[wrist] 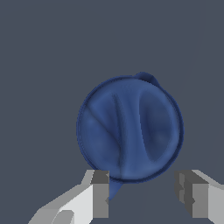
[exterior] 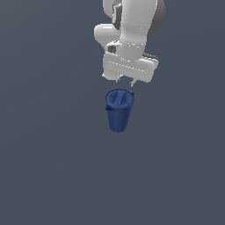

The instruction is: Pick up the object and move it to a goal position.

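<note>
white arm comes down from the upper centre of the frame, wrist pointing downward, pincer point(wrist: 144, 197) fingers spread apart.

You see one pitcher point(exterior: 118, 110), dark blue and tapered, its closed top filling the middle of the wrist view point(wrist: 130, 129). You see one robot arm point(exterior: 129, 30), white, carrying one claw point(exterior: 125, 82). The claw has two fingers point(wrist: 100, 194), both visible in the wrist view, one to either side of the pitcher's rim edge. On that rim you can count two small nubs, one on the far edge and one near the fingers. One plain grey worktop point(exterior: 48, 167) lies under everything.
</note>
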Available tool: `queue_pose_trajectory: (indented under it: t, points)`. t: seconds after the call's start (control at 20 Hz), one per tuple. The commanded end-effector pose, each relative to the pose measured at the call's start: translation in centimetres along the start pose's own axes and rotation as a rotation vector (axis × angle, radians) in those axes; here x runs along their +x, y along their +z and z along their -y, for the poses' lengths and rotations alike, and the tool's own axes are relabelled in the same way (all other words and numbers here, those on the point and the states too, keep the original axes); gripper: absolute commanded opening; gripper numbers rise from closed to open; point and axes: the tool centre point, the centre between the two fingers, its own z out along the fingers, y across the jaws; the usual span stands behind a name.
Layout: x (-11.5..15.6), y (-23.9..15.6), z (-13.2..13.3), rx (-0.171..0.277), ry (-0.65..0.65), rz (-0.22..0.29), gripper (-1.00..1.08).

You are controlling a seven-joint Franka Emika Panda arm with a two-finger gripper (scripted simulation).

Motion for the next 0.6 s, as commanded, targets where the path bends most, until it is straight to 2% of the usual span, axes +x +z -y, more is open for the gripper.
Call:
queue_pose_trajectory:
  t: [0.0, 0.55]
  points:
    - [-0.3, -1.4, 0.4, 0.026, 0.018, -0.011, 0.28]
    - [-3.2, -8.3, 2.9, 0.139, 0.116, -0.086, 0.28]
